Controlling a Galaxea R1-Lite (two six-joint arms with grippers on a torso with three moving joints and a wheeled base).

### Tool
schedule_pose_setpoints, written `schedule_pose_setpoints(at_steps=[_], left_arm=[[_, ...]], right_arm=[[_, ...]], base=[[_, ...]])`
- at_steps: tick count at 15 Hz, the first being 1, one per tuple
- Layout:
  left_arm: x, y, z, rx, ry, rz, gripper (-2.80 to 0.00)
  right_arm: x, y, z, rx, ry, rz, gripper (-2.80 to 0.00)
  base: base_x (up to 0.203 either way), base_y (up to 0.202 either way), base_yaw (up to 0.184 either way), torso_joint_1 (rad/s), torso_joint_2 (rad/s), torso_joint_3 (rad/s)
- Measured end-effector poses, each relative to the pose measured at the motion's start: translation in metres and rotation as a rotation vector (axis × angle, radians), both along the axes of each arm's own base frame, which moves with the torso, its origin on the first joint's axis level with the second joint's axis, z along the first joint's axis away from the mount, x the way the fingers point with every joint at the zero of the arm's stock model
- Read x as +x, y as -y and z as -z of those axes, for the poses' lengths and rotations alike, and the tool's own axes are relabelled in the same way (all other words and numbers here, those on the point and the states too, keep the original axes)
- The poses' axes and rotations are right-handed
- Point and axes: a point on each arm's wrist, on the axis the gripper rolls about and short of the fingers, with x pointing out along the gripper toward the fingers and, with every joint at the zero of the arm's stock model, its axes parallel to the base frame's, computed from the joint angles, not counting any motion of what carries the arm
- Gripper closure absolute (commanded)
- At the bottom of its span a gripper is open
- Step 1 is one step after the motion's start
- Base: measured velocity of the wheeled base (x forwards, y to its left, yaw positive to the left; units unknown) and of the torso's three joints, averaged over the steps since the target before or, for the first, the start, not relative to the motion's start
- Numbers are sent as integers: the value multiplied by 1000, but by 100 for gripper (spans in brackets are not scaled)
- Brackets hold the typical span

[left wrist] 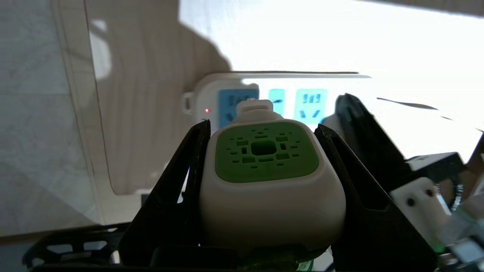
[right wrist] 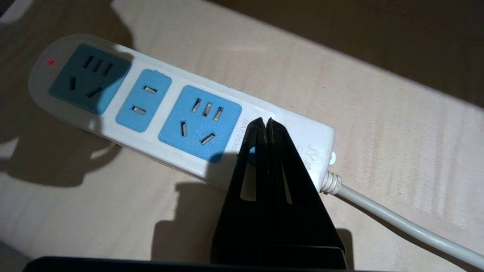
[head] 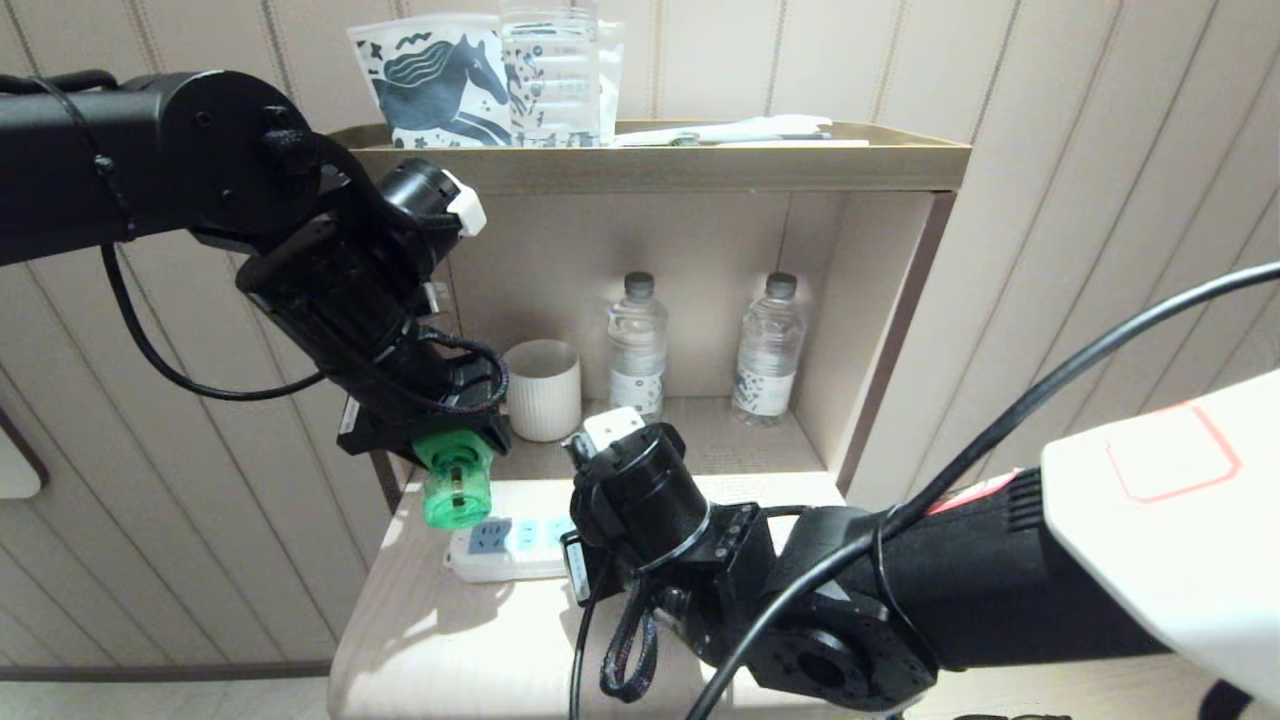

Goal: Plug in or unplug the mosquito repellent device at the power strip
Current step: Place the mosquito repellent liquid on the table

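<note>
My left gripper (left wrist: 262, 130) is shut on the mosquito repellent device (left wrist: 264, 181), its black fingers (left wrist: 189, 166) clamping the white body on both sides of the green vented face. In the head view the device (head: 455, 490) hangs just above the left end of the power strip (head: 505, 548), not plugged in. The power strip (right wrist: 151, 105) lies flat on the tabletop with its three blue sockets empty and a red light on. My right gripper (right wrist: 264, 122) is shut and empty, tips over the strip's cord end; whether they touch it I cannot tell.
A white ribbed cup (head: 543, 388) and two clear water bottles (head: 638, 345) (head: 767, 350) stand in the shelf niche behind the strip. The niche's side wall (head: 880, 330) rises on the right. The white cord (right wrist: 397, 219) trails off from the strip.
</note>
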Motion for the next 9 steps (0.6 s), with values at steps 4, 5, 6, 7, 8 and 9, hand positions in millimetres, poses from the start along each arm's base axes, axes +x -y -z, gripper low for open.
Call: schedule_pose_setpoints(at_steps=[4,5,6,7,8,9], left_arm=[[2,1,0,-2,9,-3,0],[2,1,1,-3,8,-2,0],[2,1,1,-2,7,-2,0],[2,1,1,-3,9,-2,0],[2,1,1,-3,7,-2,0],[3,1,2,-4,6,-2,0]], right_arm=[[7,11,-16,18,34,26,0],[7,12,-18,23,40,28,0],[7,14,-21,27,44,32,0],[9,17,-24,31,48,40,0],[12,23,-27,33,52,54,0],[14,27,-30,34,57,65,0]], base=[[0,0,0,0,0,0],[0,0,0,0,0,0],[0,0,0,0,0,0],[0,0,0,0,0,0],[0,0,0,0,0,0],[0,0,0,0,0,0]])
